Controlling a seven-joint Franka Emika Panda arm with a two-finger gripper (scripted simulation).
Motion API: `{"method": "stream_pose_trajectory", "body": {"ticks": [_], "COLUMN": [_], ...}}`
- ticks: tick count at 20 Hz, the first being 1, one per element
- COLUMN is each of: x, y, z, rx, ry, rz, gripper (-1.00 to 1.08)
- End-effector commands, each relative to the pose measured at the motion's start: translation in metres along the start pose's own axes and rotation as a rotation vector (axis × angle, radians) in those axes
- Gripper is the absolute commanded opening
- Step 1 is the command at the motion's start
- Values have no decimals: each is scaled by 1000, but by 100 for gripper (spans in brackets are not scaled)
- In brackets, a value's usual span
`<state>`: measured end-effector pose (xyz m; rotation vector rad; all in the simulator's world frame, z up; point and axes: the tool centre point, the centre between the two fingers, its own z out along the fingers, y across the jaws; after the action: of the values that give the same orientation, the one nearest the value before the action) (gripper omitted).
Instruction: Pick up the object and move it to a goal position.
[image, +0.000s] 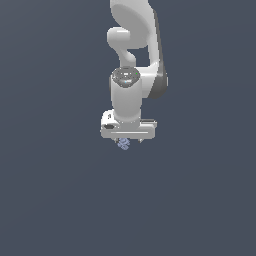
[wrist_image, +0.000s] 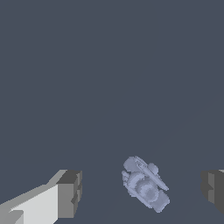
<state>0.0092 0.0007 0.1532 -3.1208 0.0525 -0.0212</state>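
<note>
The object (wrist_image: 144, 183) is a tiny, lumpy, pale blue-lavender thing lying on the dark grey floor. In the wrist view it sits between my two grey fingertips, closer to the one at the picture's edge, touching neither. My gripper (wrist_image: 142, 190) is open, with a wide gap on both sides of the object. In the exterior view the object (image: 124, 144) peeks out just under the white hand, and my gripper (image: 129, 140) is mostly hidden behind the hand's wide body. One fingertip (wrist_image: 70, 192) shows its dark pad clearly.
The white-and-grey arm (image: 135, 60) rises straight up behind the hand in the exterior view. A plain dark grey-blue surface (image: 50, 200) fills everything around it.
</note>
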Motion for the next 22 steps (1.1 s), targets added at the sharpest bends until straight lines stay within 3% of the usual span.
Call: {"method": "stream_pose_trajectory", "body": {"ticks": [1, 11, 22], "x": [0, -8, -8], "y": [0, 40, 39], "z": [0, 2, 3], "rx": [0, -13, -13], "ry": [0, -14, -14], "rz": [0, 67, 52], "gripper": [100, 100, 100]}}
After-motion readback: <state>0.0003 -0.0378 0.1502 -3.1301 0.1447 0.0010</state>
